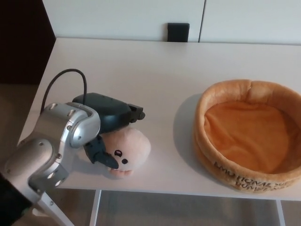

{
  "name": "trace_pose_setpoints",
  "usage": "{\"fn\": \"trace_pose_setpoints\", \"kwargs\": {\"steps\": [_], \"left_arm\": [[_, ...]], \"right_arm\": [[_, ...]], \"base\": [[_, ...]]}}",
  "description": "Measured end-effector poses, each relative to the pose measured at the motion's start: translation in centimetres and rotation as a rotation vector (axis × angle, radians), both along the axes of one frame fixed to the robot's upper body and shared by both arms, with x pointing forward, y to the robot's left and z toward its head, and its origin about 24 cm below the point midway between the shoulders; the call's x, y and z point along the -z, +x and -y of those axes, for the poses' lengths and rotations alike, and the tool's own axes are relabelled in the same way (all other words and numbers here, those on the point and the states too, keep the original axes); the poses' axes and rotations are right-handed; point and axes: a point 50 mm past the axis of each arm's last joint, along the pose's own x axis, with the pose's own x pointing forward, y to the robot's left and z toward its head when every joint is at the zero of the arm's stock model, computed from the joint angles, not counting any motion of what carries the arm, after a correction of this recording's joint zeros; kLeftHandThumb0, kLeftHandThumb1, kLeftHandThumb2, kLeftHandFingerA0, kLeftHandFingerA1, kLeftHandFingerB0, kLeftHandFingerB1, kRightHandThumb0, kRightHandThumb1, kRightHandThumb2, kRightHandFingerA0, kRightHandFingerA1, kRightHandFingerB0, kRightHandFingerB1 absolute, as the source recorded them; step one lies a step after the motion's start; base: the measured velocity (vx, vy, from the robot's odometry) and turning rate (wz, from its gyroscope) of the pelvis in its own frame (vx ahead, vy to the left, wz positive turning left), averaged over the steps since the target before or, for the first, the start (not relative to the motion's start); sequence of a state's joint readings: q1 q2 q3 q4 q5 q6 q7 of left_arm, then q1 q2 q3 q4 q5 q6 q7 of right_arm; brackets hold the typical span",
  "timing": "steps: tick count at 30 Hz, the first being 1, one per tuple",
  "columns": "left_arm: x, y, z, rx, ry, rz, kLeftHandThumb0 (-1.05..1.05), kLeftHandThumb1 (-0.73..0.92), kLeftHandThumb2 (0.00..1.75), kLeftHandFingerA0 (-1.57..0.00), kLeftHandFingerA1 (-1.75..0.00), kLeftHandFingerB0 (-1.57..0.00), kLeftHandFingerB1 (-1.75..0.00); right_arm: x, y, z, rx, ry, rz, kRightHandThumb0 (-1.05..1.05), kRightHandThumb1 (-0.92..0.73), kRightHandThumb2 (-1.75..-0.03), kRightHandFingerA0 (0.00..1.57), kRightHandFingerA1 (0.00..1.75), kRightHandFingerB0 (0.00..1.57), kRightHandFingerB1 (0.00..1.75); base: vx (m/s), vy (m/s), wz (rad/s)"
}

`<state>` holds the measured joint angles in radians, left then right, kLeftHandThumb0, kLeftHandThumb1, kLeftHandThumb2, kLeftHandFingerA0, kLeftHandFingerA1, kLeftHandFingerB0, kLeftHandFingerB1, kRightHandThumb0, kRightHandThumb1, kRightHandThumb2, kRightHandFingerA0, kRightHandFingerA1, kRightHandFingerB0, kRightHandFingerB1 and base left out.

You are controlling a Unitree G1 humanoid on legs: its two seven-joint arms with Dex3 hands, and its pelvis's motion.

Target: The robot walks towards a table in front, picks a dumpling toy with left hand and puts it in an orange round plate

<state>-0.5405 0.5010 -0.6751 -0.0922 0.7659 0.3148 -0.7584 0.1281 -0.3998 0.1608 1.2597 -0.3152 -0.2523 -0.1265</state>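
A pale pink dumpling toy (129, 149) with a small face lies near the table's front edge, left of centre. My left hand (110, 125) is low over its left side and open. The thumb (104, 156) rests against the toy's front left, and the fingers (135, 113) reach past its back. The toy sits on the table between them. An orange round plush plate (249, 175) stands at the right, with nothing inside it. My right hand does not show.
The white table (155, 70) stretches back to a white wall. A small black box (178, 32) sits at its far edge. A black cable (70, 75) loops up from my left forearm. Floor shows past the table's front and left edges.
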Motion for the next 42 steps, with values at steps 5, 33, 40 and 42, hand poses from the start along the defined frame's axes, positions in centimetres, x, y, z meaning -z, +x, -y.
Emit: {"fn": "trace_pose_setpoints", "kwargs": {"steps": [5,33,40,42], "left_arm": [[0.7,-0.4,0.0,-0.003,-0.001,-0.022,-0.65,0.35,0.73,-0.52,-0.78,-0.05,-0.22],[3.6,-0.4,-0.2,-0.098,-0.123,-0.032,-0.09,0.81,0.54,-0.62,-1.70,-0.62,-1.17],[3.7,-0.7,-1.3,-0.124,-0.262,0.064,-0.18,0.79,0.64,-0.65,-1.54,-0.74,-0.83],[3.3,-0.5,-1.5,-0.144,-0.318,0.093,-0.18,0.82,0.64,-0.76,-1.40,-0.78,-0.81]], "right_arm": [[0.0,0.0,0.0,-0.003,0.002,-0.001,-0.43,-0.67,-0.60,0.73,0.45,0.29,0.30],[-0.1,1.5,-0.1,-0.012,0.008,0.027,-0.50,-0.55,-0.79,0.68,0.57,0.26,0.42],[-0.1,1.5,-0.1,-0.009,0.005,0.022,-0.42,-0.67,-0.60,0.74,0.45,0.31,0.30],[-0.1,1.5,-0.1,-0.009,0.005,0.023,-0.42,-0.67,-0.60,0.73,0.45,0.31,0.30]], "base": [[0.00,0.000,0.00],[0.00,0.000,0.00],[0.00,0.000,0.00],[0.00,0.000,0.00]]}}
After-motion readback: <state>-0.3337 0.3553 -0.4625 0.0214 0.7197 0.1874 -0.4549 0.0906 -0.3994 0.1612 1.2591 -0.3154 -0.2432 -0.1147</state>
